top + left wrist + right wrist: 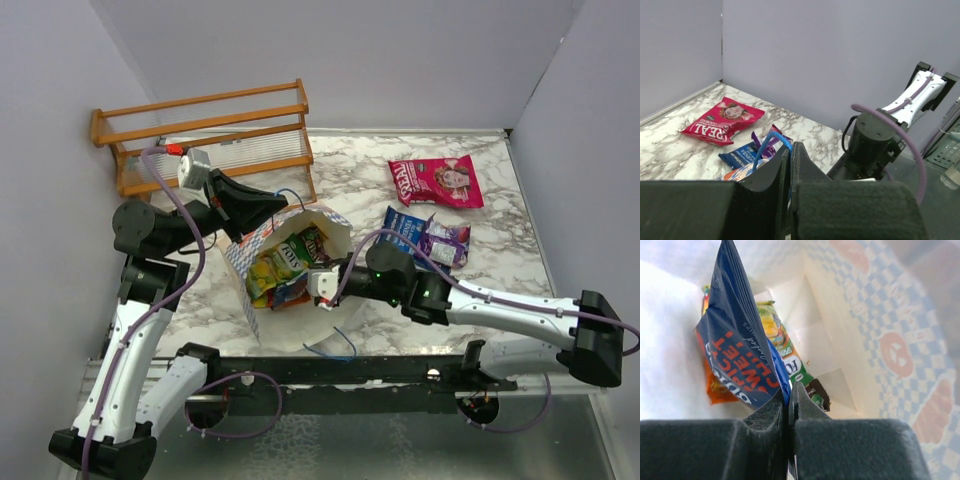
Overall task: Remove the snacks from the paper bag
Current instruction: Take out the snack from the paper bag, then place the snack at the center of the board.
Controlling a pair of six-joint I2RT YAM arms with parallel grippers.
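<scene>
Your right gripper (789, 392) was clamped tight on a dark blue packet (740, 355) inside the paper bag (335, 232), centre frame. Your left gripper (790, 148) was pinched closed on its blue cord handle (771, 142). The pink packet (437, 182) lay upper right on the table (500, 265).

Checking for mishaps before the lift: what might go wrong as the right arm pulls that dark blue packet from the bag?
The right gripper pinches only an edge of the dark blue packet; it may slip free.
The left gripper holds the paper bag at one rim spot, so the bag might tip or lift.
The yellow-green packet beside it could get dragged out.
</scene>
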